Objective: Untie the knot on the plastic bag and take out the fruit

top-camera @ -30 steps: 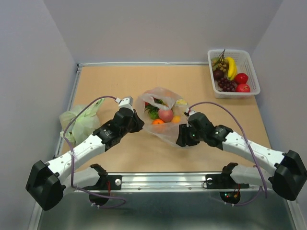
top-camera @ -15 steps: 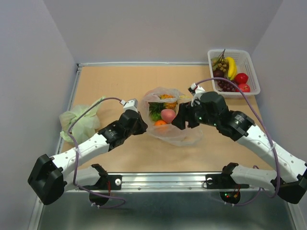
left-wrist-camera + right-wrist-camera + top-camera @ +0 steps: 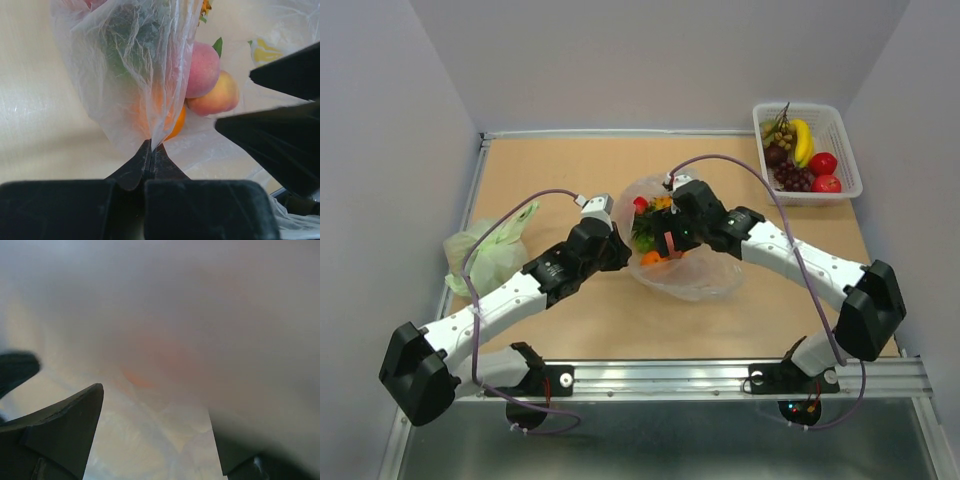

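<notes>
We pinch the left rim of the plastic bag [image 3: 708,282] with the left hand [image 3: 151,149]. Its fingers are closed flat on a fold of film, and by our reading this grip lifts the wall and holds the mouth agape so the other arm can get in. The bag sits in the middle of the bench [image 3: 570,170] with the fruit [image 3: 648,256] inside: two peaches [image 3: 202,70] lie touching, and an orange [image 3: 175,125] is half veiled by film. We can make out no knot; the mouth looks open. The left arm stretches low and forward, wrist at the rim. The right arm arches across from the right and tips down into the mouth. The right hand [image 3: 150,437] is spread wide, nothing between its fingers, poised close over the fruit, which blurs its own view.
</notes>
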Robot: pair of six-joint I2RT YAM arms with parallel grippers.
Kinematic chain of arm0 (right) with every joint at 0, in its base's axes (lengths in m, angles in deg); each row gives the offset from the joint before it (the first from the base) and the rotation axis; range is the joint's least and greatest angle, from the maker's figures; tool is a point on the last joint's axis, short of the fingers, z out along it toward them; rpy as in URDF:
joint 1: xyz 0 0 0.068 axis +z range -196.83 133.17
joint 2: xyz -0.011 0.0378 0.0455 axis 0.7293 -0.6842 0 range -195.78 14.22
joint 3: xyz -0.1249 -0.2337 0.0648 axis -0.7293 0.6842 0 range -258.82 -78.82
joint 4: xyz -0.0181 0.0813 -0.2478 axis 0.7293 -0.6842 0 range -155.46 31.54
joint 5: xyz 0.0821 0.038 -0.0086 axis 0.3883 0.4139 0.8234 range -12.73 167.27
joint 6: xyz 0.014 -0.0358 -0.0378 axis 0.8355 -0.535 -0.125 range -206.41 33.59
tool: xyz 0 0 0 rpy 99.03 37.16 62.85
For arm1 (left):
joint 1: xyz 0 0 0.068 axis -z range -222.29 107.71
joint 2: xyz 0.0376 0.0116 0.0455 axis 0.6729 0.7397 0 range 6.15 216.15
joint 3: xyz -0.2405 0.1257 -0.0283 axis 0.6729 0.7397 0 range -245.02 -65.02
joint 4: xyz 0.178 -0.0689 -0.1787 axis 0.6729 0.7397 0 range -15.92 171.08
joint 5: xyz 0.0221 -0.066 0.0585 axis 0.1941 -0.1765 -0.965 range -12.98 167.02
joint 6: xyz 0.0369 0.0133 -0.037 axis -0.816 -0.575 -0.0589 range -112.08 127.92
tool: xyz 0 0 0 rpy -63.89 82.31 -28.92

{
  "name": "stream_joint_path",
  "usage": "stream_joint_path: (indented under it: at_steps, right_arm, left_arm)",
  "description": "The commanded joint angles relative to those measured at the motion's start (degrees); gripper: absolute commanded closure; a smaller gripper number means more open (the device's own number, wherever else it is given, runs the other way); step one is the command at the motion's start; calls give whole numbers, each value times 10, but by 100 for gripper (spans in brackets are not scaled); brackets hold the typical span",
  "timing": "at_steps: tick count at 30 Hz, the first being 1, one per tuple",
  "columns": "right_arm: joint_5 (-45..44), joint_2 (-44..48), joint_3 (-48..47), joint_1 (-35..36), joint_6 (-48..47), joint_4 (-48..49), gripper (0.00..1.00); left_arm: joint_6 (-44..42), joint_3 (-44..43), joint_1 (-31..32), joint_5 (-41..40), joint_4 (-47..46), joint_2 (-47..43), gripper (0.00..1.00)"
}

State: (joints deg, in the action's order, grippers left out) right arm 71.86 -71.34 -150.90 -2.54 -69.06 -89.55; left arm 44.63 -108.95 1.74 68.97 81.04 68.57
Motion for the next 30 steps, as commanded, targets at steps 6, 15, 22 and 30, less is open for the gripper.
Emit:
stream_joint_path:
  at_steps: [6,15,22,30]
  right_arm:
    - [-133,-92,44,2,8,188,5]
    - [-141,-124,76,1,-13,263,37]
    - [-34,-16,95,2,-50,236,83]
    - [39,102,71,1,-104,177,87]
  left_arm:
    - [-44,12,3,46,-30,-25,99]
    - [-38,44,3,16,-36,-40,99]
    - [-4,42,3,-14,-27,-32,99]
    - [13,13,3,-43,-8,2,99]
